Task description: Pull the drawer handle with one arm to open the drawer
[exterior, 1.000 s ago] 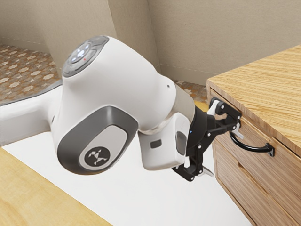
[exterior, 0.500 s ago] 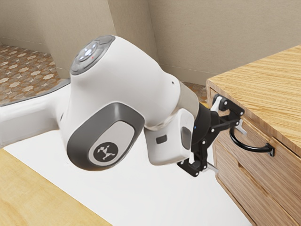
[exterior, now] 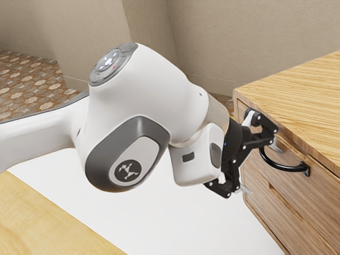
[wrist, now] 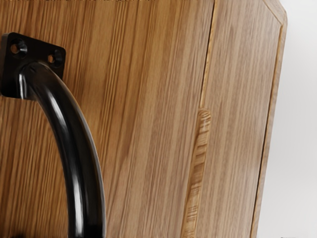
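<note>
The wooden cabinet [exterior: 303, 101] stands at the exterior view's right, and its top drawer front [exterior: 289, 154] sits flush with the body. A black curved handle [exterior: 284, 166] is bolted to that front. In the wrist view the handle [wrist: 74, 153] runs close under my hand from its square mount plate [wrist: 29, 62] roughly along the wood grain. My gripper [exterior: 259, 163] is open right at the handle's near end. One finger [exterior: 263, 127] is above that end and the other [exterior: 236, 188] is below it. Neither pad visibly presses on the bar.
A lower drawer front [exterior: 276, 207] lies beneath the top one. The white tabletop [exterior: 159, 223] spreads under the arm, with a wooden surface [exterior: 37, 223] at the front left. Beige walls and a patterned floor [exterior: 32, 79] lie behind.
My arm has moved toward the exterior view's right, bringing the open fingers closer to the drawer front and around the handle's near end. The drawer has not moved.
</note>
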`<state>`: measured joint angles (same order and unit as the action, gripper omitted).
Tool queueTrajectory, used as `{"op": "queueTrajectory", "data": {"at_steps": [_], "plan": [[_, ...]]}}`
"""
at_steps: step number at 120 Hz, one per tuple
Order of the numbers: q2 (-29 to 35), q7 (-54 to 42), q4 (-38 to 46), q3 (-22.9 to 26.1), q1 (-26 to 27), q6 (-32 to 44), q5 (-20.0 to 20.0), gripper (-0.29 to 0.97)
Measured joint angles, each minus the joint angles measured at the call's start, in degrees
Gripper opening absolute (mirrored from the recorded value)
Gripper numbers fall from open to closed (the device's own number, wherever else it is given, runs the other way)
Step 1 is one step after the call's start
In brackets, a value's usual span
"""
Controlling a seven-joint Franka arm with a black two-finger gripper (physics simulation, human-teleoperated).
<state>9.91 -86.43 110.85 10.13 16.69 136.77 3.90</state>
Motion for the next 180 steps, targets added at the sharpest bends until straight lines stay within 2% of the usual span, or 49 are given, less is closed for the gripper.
{"op": "queueTrajectory", "data": {"at_steps": [13,28,46,90,100,115,137,151,180], "plan": [[0.2,0.0,0.1,-0.1,0.0,0.0,0.0,0.51],[0.2,-0.1,0.1,-0.1,0.0,-0.1,-0.1,0.47],[1.6,-0.1,0.6,-0.8,0.5,-0.6,-0.1,0.34],[4.7,0.0,3.7,-1.6,0.8,-1.8,0.0,0.46],[5.9,0.1,4.9,-1.6,0.8,-2.1,0.0,0.45],[8.5,0.2,7.0,-1.6,0.9,-2.5,0.3,0.36],[12.7,0.3,10.8,-1.6,1.3,-2.8,0.6,0.36],[15.9,0.4,13.2,-1.6,1.4,-3.2,0.7,0.32],[20.5,0.6,17.2,-2.1,1.9,-4.2,0.9,0.37]]}}
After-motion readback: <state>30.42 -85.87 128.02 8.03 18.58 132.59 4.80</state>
